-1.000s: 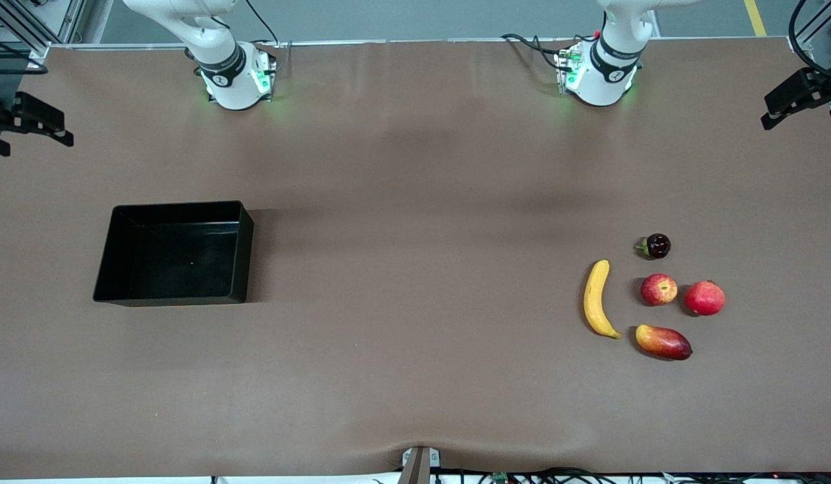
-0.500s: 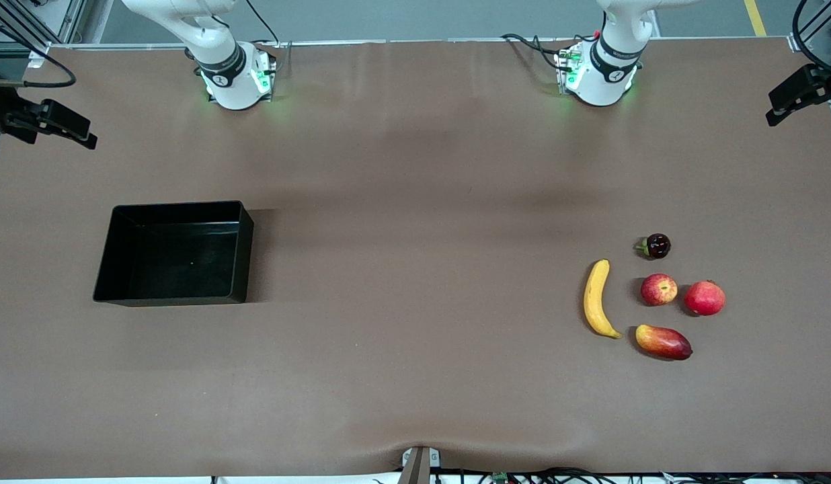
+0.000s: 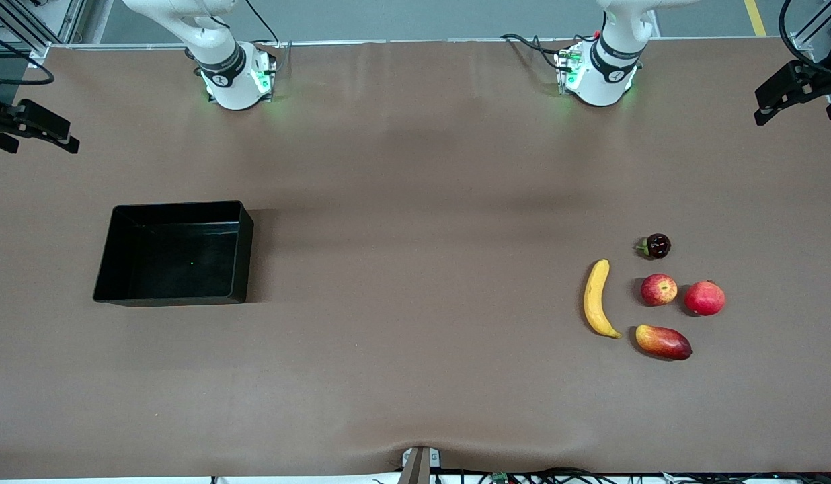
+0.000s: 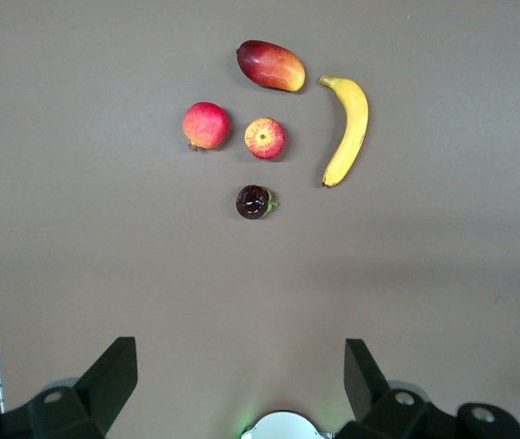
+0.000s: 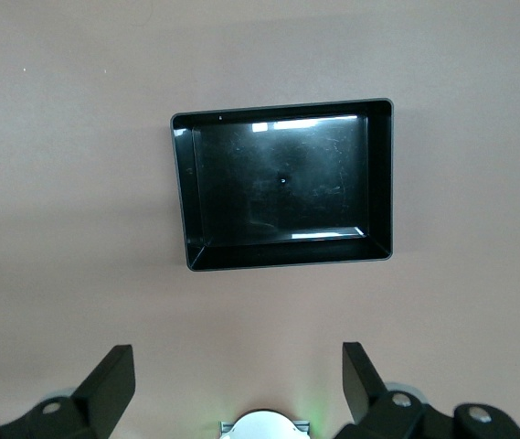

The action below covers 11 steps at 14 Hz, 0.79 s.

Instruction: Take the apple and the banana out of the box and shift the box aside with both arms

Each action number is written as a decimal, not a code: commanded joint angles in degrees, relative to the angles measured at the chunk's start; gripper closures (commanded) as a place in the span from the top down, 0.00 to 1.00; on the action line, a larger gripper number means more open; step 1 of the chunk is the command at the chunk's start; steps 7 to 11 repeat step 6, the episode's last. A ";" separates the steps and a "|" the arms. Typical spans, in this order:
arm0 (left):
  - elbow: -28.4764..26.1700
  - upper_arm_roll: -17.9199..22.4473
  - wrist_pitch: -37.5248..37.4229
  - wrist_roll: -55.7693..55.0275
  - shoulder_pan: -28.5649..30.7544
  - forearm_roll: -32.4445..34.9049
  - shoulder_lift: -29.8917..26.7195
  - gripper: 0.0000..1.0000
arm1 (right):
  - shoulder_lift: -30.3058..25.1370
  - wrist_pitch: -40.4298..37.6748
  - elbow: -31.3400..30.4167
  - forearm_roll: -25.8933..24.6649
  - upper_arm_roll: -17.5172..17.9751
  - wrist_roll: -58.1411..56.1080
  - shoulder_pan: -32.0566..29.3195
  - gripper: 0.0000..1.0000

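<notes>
The apple, small, round and red with yellow streaks, sits on the bare tabletop toward the left arm's end, not in the box. On the front view's clock face the banana lies at its nine o'clock, a long yellow curve just beside it but apart. A smooth red pomegranate sits at three, an oval red-and-yellow mango at six, and a small, dark, glossy fruit with a green calyx at twelve.

The box, a black open-topped plastic bin with low walls and a shiny floor, stands empty, well apart at nine o'clock, toward the right arm's end.

The left pincer hangs high over the fruit cluster, jaws wide and holding nothing. The right pincer hangs high over the box, equally wide and empty. Both arms wait.

The fruit part of the job has yet to start. The box is probably light and stiff. Its slick plastic may slip, so each pincer would best pinch a thin wall at opposite short ends. The apple looks firm and apt to roll. The banana would take a grip across its middle.
</notes>
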 commanded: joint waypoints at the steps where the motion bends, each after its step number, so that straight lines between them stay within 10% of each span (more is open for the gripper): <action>1: 1.27 -0.22 -0.48 0.33 0.08 -3.73 0.54 1.00 | -1.40 0.15 -1.50 1.09 0.36 -0.73 -0.85 1.00; 11: 1.10 -1.45 -0.83 -0.64 0.17 -4.80 0.27 1.00 | -1.31 -0.46 -1.59 1.09 0.36 -0.73 -1.03 1.00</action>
